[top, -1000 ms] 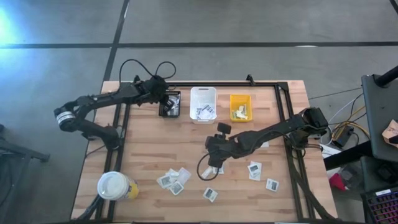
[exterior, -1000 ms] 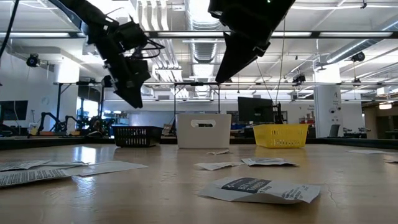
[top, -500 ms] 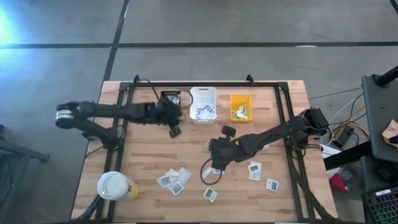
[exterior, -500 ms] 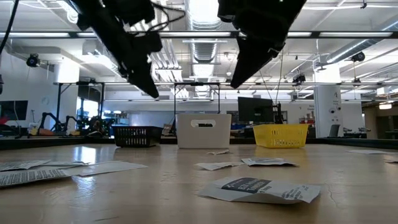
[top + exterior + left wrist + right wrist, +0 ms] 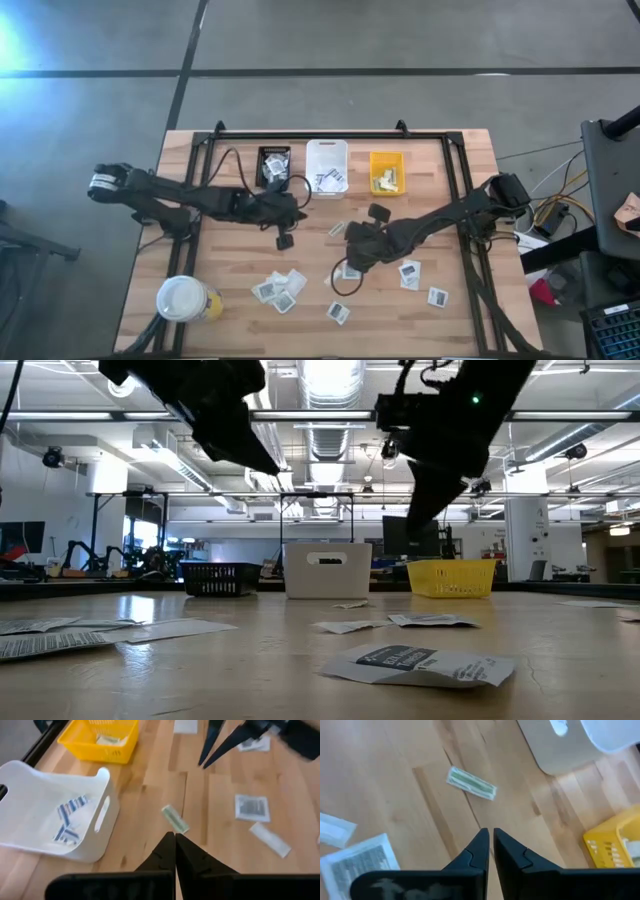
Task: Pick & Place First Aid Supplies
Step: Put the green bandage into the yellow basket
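Left hand (image 5: 175,851) closed, fingertips together above bare wooden worktop (image 5: 150,785). Just beyond: narrow green strip packet (image 5: 175,819) lying flat. Beside it, white bin (image 5: 102,807) holding blue-striped packets (image 5: 67,817); farther off, yellow bin (image 5: 100,737). White square packet (image 5: 252,808) and long white packet (image 5: 270,839) nearby. Other arm's dark fingers (image 5: 220,745) at far edge.

No text, label, brand or number can be read anywhere. The packet (image 5: 415,663) nearest the low camera carries a dark printed patch with pale lettering, but the letters are too small to make out. The square packet (image 5: 252,807) in the left wrist view and the one (image 5: 357,861) in the right wrist view show grey print that is likewise illegible.
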### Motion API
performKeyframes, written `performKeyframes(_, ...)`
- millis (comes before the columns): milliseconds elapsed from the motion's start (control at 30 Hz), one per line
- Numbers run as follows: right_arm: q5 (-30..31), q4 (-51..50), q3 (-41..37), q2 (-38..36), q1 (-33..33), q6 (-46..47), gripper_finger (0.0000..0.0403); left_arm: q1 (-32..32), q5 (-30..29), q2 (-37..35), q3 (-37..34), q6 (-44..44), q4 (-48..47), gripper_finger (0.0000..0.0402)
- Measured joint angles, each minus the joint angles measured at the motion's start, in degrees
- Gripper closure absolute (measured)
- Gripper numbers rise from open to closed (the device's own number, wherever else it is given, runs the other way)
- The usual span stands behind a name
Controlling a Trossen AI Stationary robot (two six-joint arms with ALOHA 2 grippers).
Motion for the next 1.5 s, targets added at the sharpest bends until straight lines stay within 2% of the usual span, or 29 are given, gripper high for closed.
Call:
performKeyframes(167,0.02,1.01,-3.97,-1.76,0.00,3.15,0.0393,-0.62,0.04,0.06,-0.17,-0.12,4.19,0.0400)
performKeyframes(267,0.04,3.62,-6.66,-3.00,-0.01,4.36,0.0394,-0.68,0.12,1.15,-1.53,0.01,9.78,0.0401)
performKeyframes(467,0.00,13.21,-12.14,-5.11,-0.04,4.08,0.0394,-0.68,1.00,7.32,-7.55,-0.46,27.58,0.0401)
performKeyframes(633,-0.15,20.28,-15.00,-6.09,-0.40,3.76,0.0394,-0.80,2.03,14.10,-9.39,-1.94,37.25,0.0401)
performKeyframes(967,-0.24,23.50,-14.82,-5.95,-1.03,3.32,0.0394,-0.77,1.41,24.97,-6.36,-2.05,40.73,0.0401)
performKeyframes(1500,-0.20,31.45,-14.80,-5.89,-2.16,2.15,0.0394,0.74,-0.75,33.22,-5.92,-7.26,46.20,0.0401)
